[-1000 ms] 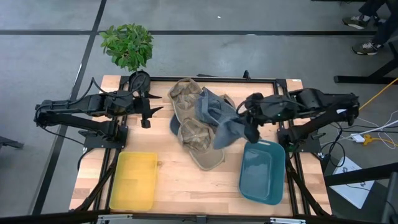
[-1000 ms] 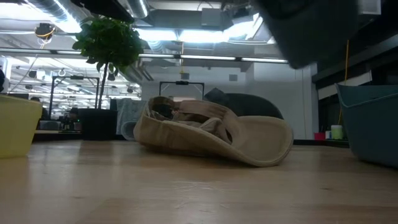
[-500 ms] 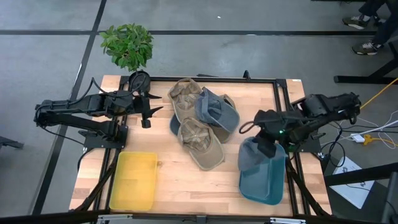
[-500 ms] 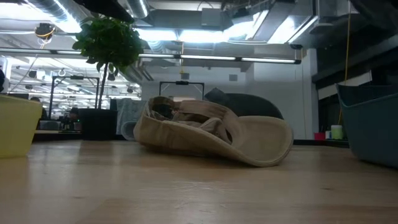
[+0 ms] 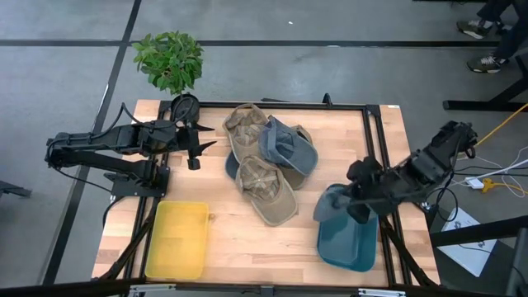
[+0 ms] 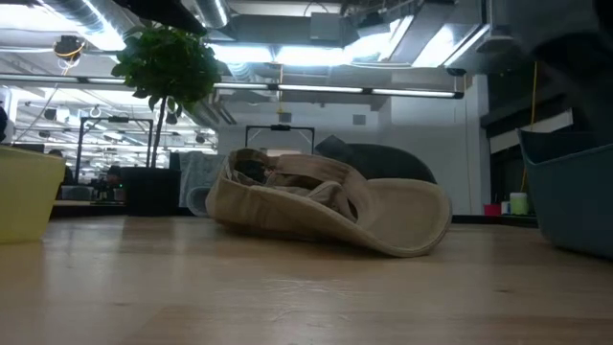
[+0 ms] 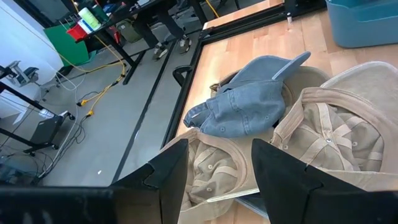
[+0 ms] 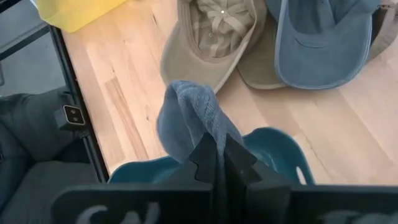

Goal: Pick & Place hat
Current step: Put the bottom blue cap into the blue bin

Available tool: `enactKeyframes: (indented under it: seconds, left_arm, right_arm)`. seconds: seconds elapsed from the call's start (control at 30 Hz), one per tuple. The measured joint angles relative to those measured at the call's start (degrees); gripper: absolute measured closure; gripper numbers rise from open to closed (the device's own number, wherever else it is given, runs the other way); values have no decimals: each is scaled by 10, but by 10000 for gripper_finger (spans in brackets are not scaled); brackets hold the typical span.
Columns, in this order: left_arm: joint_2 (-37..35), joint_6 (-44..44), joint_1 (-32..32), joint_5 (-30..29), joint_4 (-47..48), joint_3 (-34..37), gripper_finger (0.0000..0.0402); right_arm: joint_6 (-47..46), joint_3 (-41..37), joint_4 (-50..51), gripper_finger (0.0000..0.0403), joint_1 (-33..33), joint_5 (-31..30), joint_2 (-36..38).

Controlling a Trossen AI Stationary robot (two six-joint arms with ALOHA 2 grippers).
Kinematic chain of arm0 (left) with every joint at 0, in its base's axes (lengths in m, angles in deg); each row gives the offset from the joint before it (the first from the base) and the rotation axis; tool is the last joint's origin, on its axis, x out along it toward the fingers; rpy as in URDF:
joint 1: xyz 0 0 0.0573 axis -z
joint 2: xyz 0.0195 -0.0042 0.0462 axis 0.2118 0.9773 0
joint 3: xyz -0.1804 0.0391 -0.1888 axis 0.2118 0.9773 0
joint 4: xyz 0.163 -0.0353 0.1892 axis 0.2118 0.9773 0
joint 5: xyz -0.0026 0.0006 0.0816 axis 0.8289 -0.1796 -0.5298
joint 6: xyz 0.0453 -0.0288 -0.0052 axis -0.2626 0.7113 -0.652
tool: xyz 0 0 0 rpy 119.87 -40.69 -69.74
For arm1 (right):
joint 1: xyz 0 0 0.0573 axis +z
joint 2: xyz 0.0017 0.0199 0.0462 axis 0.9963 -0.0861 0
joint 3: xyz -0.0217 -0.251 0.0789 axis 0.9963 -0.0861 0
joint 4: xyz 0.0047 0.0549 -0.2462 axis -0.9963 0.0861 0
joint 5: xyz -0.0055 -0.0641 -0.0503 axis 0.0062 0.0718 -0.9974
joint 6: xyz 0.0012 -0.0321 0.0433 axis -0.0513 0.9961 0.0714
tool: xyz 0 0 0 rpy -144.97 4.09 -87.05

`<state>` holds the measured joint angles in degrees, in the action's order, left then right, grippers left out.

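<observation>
My right gripper [image 5: 356, 204] is shut on a blue-grey hat [image 5: 332, 206] above the far left corner of the teal bin [image 5: 355, 247]. The right wrist view shows the same hat [image 8: 186, 115] bunched in front of the shut fingers. On the table's middle lies a pile of hats: a tan one [image 5: 266, 190] nearest, with its open side up, another blue one [image 5: 289, 147] and a tan one [image 5: 246, 124] behind. My left gripper [image 5: 196, 147] waits open at the far left, pointing at the pile [image 7: 249, 99]. My right gripper pinches a bunched fold of the blue-grey hat's cloth [image 8: 208, 134] between its two fingers. The fingers slant down from the table's right side. The hat hangs slack below them, lifted clear of the table, over the teal bin's rim [image 8: 273, 140].
A yellow bin [image 5: 177, 239] stands at the near left. A potted plant [image 5: 169, 58] stands beyond the far left corner. A black frame runs along the table's far and right edges [image 5: 373, 132]. Bare wood lies between the two bins.
My right gripper, still shut, has swung from beside the hat pile toward the table's right and near edges and sunk a little, turning as it went. The blue-grey hat has gone with it, clear of the pile, and now hangs over the teal bin.
</observation>
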<state>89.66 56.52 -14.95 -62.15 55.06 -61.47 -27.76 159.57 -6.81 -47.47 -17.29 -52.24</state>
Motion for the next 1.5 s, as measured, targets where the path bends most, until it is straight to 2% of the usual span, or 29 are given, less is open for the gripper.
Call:
enactKeyframes:
  seconds: [0.23,0.47,0.77,0.97,1.1,1.23,1.5]
  left_arm:
    - [0,10,0,0,-4,0,232]
    - [0,11,0,0,-4,0,231]
    - [0,11,0,0,-4,0,231]
    - [0,11,0,0,-4,0,235]
    - [0,11,0,0,-4,0,233]
    - [0,11,0,0,-4,0,231]
    - [0,10,0,0,-4,0,231]
  right_arm:
    - [-105,-28,23,395,85,-84,1]
    - [-184,-72,25,395,135,-132,1]
    - [-216,-119,1,395,184,-203,1]
    - [-217,-143,-21,392,186,-174,0]
    - [-222,-150,-34,373,186,-168,0]
    - [-257,-150,-35,333,184,-134,0]
    - [-319,-150,-59,222,173,-46,0]
